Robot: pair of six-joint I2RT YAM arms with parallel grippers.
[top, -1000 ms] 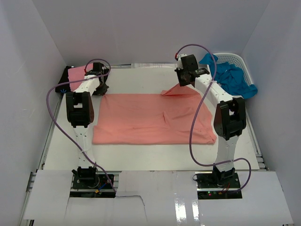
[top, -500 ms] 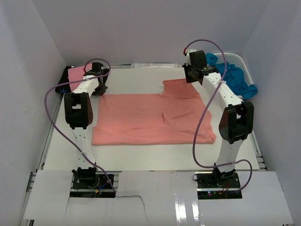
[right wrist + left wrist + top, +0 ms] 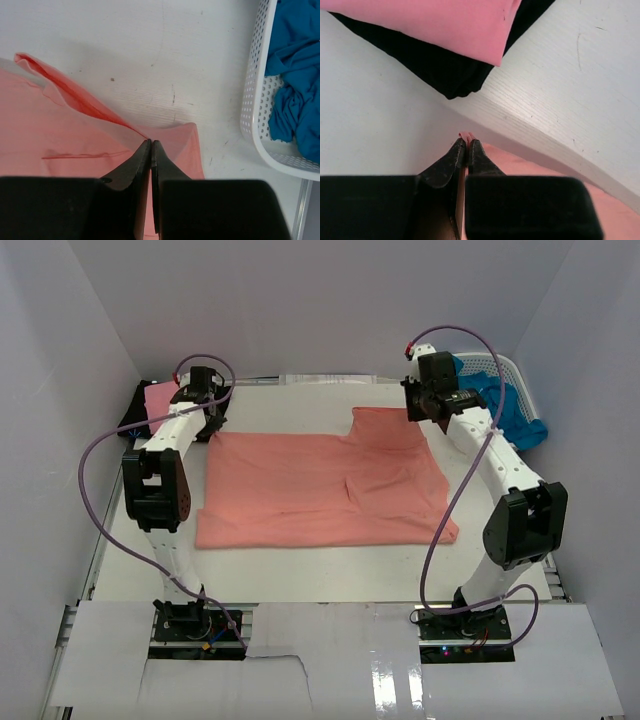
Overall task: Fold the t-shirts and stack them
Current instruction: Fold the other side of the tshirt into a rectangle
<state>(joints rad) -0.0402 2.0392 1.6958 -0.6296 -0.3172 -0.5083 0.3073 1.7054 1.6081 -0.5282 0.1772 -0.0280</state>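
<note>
The large salmon-coral t-shirt (image 3: 320, 490) lies spread across the middle of the table. My left gripper (image 3: 207, 418) is shut on its far left corner, and a tip of salmon cloth (image 3: 466, 135) shows between the fingertips. My right gripper (image 3: 150, 142) is shut on a pinch of cloth at the shirt's far right edge (image 3: 420, 412), with a ridge of fabric (image 3: 75, 95) running up-left from it. A folded lighter pink t-shirt (image 3: 445, 25) rests on a black t-shirt (image 3: 445, 75) at the far left corner. Bright blue t-shirts (image 3: 505, 405) fill the basket.
The white lattice basket (image 3: 520, 375) stands at the far right corner, its wall (image 3: 255, 90) close to my right gripper. White walls enclose the table on three sides. Bare table shows in front of the salmon shirt, towards the arm bases.
My right gripper has moved back and to the right with the cloth, drawing the shirt's far right part flatter. My left gripper has shifted slightly towards the back, its corner still held.
</note>
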